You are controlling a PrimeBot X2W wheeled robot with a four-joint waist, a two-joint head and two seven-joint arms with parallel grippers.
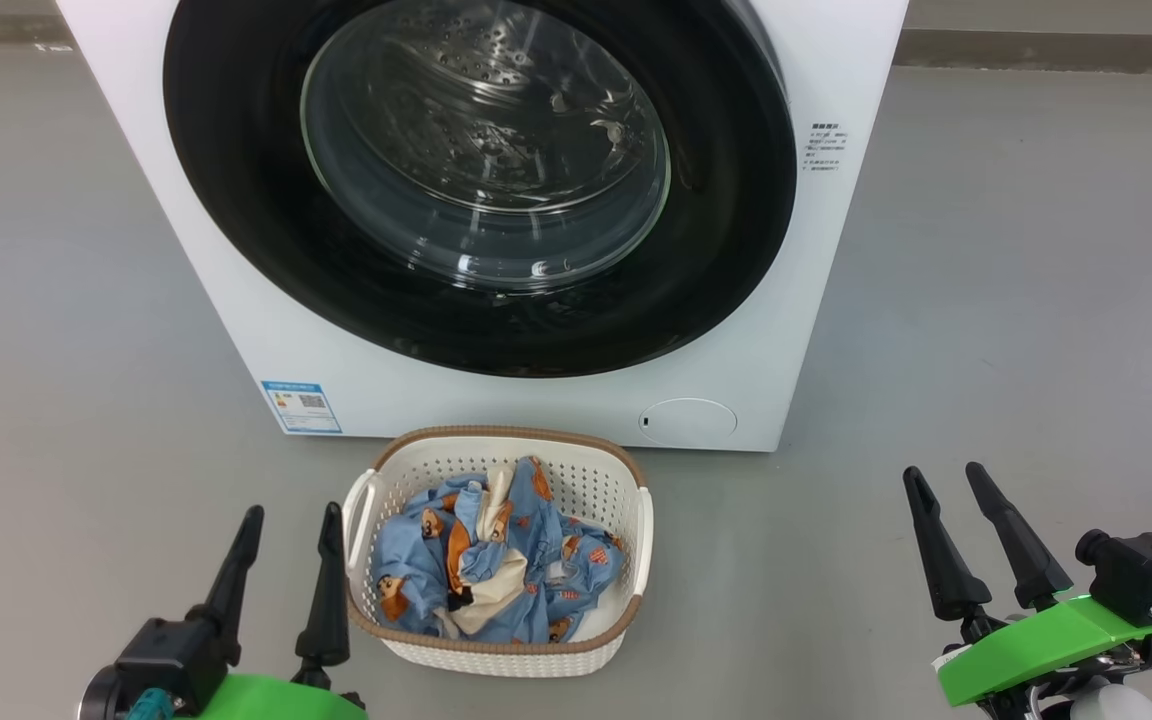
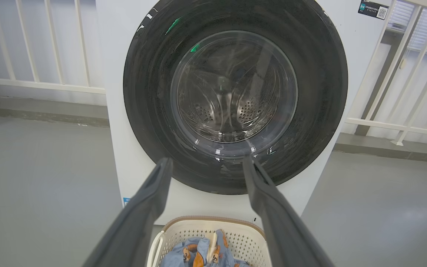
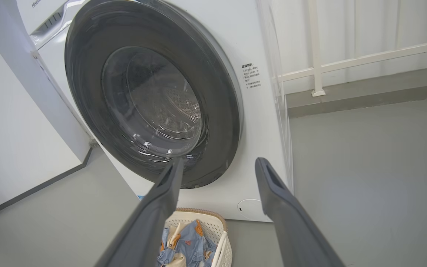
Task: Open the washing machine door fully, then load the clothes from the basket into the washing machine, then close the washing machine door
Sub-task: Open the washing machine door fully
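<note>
Washing machine door sitting shut against white washing machine, drum showing through. Basket standing on floor just before machine, below door, clothes bunched inside.

My left gripper hovering just left of basket, fingers spread, holding nothing. My right gripper hanging well right of basket, fingers parted, empty too.

I am judging first step in hand: door opening not yet begun. Next move calling for reaching up to door and finding pull side, which I cannot tell from here, then swinging it wide without knocking basket.
</note>
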